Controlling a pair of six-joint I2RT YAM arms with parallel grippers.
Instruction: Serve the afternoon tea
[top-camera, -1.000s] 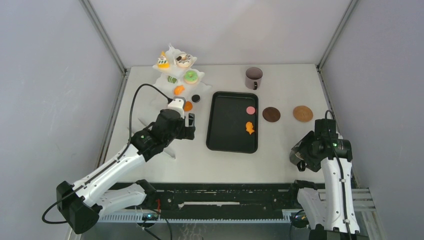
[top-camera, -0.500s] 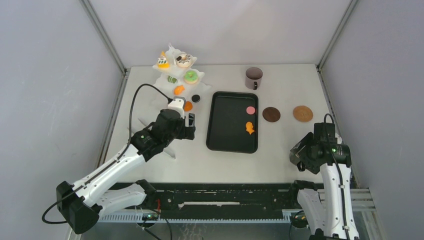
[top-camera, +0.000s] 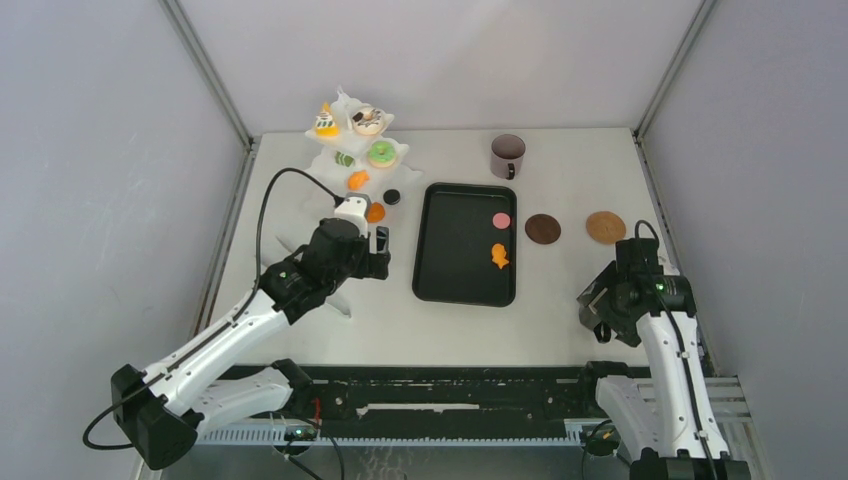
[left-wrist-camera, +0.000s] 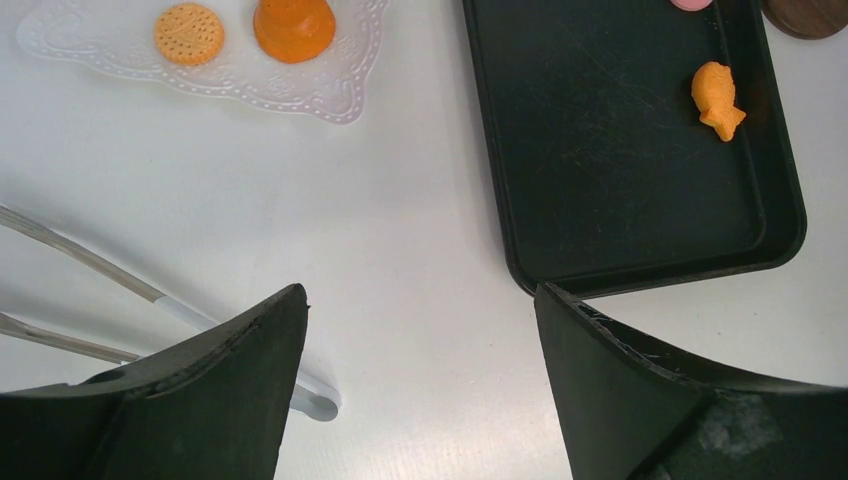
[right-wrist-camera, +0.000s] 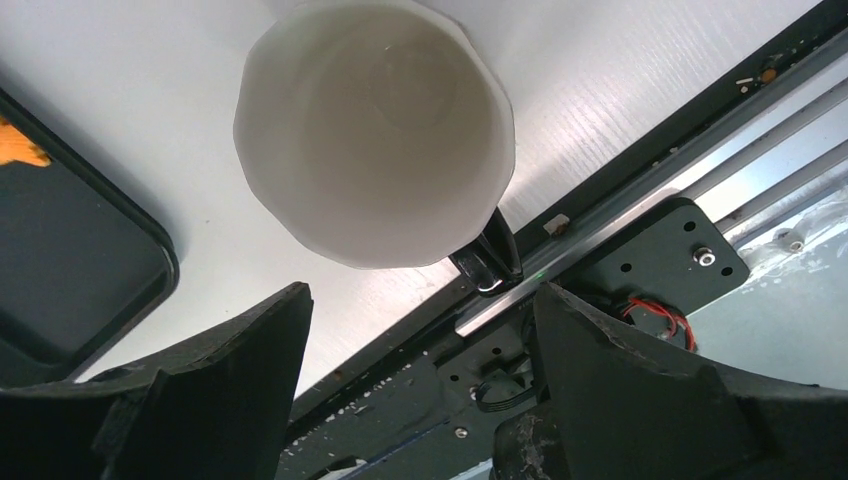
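A dark mug with a pale inside (right-wrist-camera: 375, 130) stands upright near the table's front edge, its handle toward the rail. My right gripper (right-wrist-camera: 422, 290) (top-camera: 598, 308) is open just short of it, with nothing between the fingers. A second mug (top-camera: 507, 155) stands at the back. An orange fish pastry (top-camera: 498, 256) and a pink one (top-camera: 501, 220) lie in the black tray (top-camera: 440, 250). My left gripper (left-wrist-camera: 420, 290) (top-camera: 378, 245) hangs open and empty over bare table left of the tray. An orange cookie (left-wrist-camera: 189, 33) and an orange cake (left-wrist-camera: 293, 25) sit on a lacy plate (left-wrist-camera: 335, 95).
The white tiered stand (top-camera: 340, 100) at the back left carries several pastries, among them a green doughnut (top-camera: 381, 153). A brown coaster (top-camera: 542, 228) and a tan coaster (top-camera: 605, 226) lie right of the tray. A dark cookie (top-camera: 392, 197) lies by the stand. Thin white rods (left-wrist-camera: 150, 295) lie under my left gripper.
The right gripper's jaws have spread wider and the right arm has shifted slightly; the mug now stands free ahead of its fingertips. The left arm has not moved.
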